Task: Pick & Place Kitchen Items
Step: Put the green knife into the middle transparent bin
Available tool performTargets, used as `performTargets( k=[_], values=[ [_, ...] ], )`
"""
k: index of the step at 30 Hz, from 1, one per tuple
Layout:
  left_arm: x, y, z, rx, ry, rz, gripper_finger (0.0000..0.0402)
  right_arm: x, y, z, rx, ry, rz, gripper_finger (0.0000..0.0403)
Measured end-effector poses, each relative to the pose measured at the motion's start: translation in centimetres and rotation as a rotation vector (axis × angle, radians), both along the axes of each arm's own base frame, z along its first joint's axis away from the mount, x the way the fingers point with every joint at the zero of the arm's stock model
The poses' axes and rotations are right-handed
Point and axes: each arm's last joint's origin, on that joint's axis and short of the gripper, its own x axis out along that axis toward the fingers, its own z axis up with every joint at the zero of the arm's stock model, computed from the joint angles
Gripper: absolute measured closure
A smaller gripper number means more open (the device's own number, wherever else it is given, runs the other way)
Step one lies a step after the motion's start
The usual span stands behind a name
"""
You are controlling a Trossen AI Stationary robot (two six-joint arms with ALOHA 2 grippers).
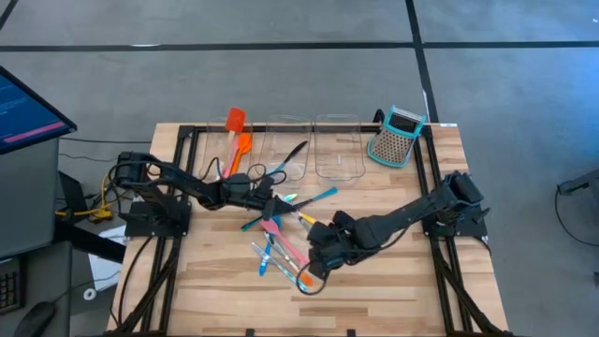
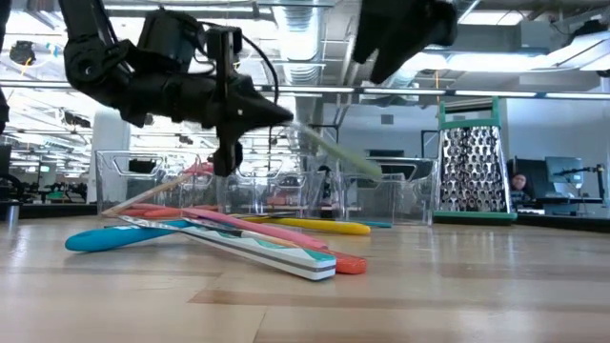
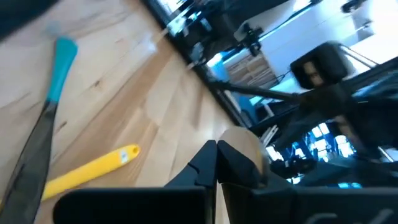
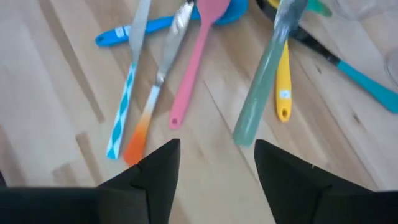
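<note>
Several slim kitchen items lie in a loose heap mid-table: a pink spatula (image 4: pixel 199 56), a yellow spoon (image 4: pixel 283 74), a blue-and-white striped piece (image 4: pixel 124 106), an orange-tipped one (image 4: pixel 146 118) and a teal one (image 4: pixel 360 78). My left gripper (image 1: pixel 271 199) reaches in from the table's left, shut on a pale green utensil (image 4: pixel 261 81) held above the heap. My right gripper (image 4: pixel 217 162) hangs open above the heap's near side, pointing steeply down with nothing between its fingers. A red spatula (image 1: pixel 235 119) and an orange spatula (image 1: pixel 241 145) lie at the far left. My left gripper pinches the pale green utensil by one end (image 2: pixel 297 127) between its two shut fingers. The fingers come nearly level from the table's left and lie roughly along the utensil. It sticks out past the fingertips, slanting down, with its free end (image 2: pixel 376 174) lifted clear of the table.
Clear plastic bins (image 1: pixel 339 145) stand along the far edge, and one (image 1: pixel 285 148) holds a black piece (image 1: pixel 294 153). A teal-and-grey box grater (image 1: pixel 398 136) stands at the far right. Bare wood lies along the near edge (image 1: pixel 374 309).
</note>
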Motion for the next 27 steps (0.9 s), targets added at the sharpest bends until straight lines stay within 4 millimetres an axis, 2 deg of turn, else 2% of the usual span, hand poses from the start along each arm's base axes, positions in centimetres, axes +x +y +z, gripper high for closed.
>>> performTargets(
  k=[5, 13, 20, 27],
  values=[
    [-0.9, 0.4, 3.3, 0.078, -0.13, -0.019, 0.04, -1.2, 1.1, -0.1, -0.016, 0.03, -0.038, 0.0246],
    [-4.5, 3.2, 7.9, 0.194, -0.174, 0.027, 0.04, -1.9, 1.9, -0.7, -0.099, 0.024, -0.059, 0.039],
    [-7.1, 5.3, 10.5, 0.325, 0.001, 0.085, 0.04, -2.2, 2.5, -0.7, -0.154, 0.028, 0.039, 0.04],
    [-6.4, 7.9, 13.0, 0.425, 0.119, 0.128, 0.04, -2.3, 1.9, 0.0, -0.187, -0.003, 0.166, 0.0402]
  ],
)
